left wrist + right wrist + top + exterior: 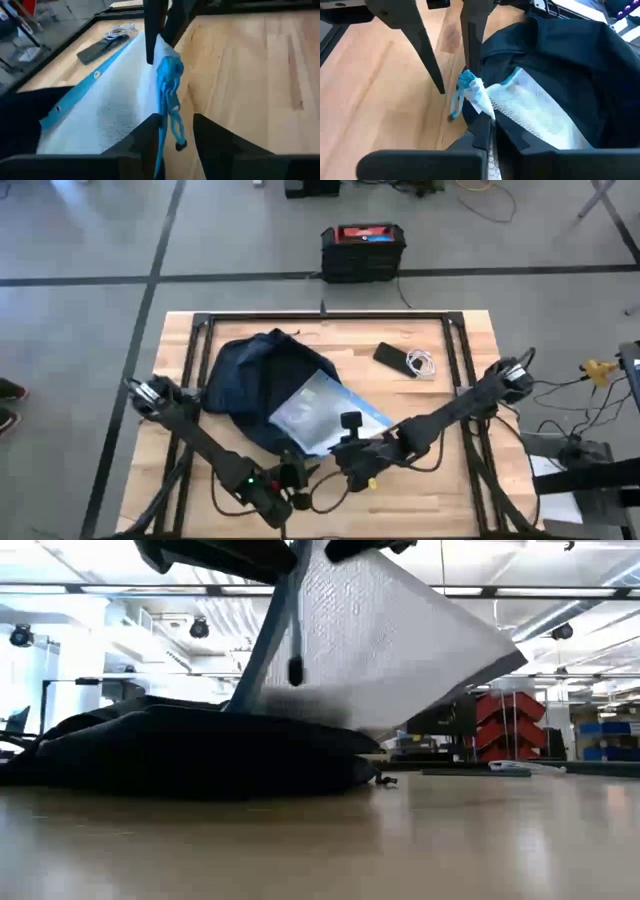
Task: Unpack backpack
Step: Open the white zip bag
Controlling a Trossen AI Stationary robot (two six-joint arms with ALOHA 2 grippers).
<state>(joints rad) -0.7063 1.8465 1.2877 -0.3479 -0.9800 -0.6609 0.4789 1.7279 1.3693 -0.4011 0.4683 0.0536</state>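
high view: right gripper [340, 448] jaws pinch the white mesh pouch with blue trim [322, 412], half out of the dark navy fabric backpack [258, 380] beyond them; left gripper [298, 472] jaws spread astride its blue cord.

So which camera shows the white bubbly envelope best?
The high view: much of the envelope shows, sticking out of the backpack. The low view sees it tilted up, cut off at the top. The wrist views show only parts, with the right gripper pinching its edge.
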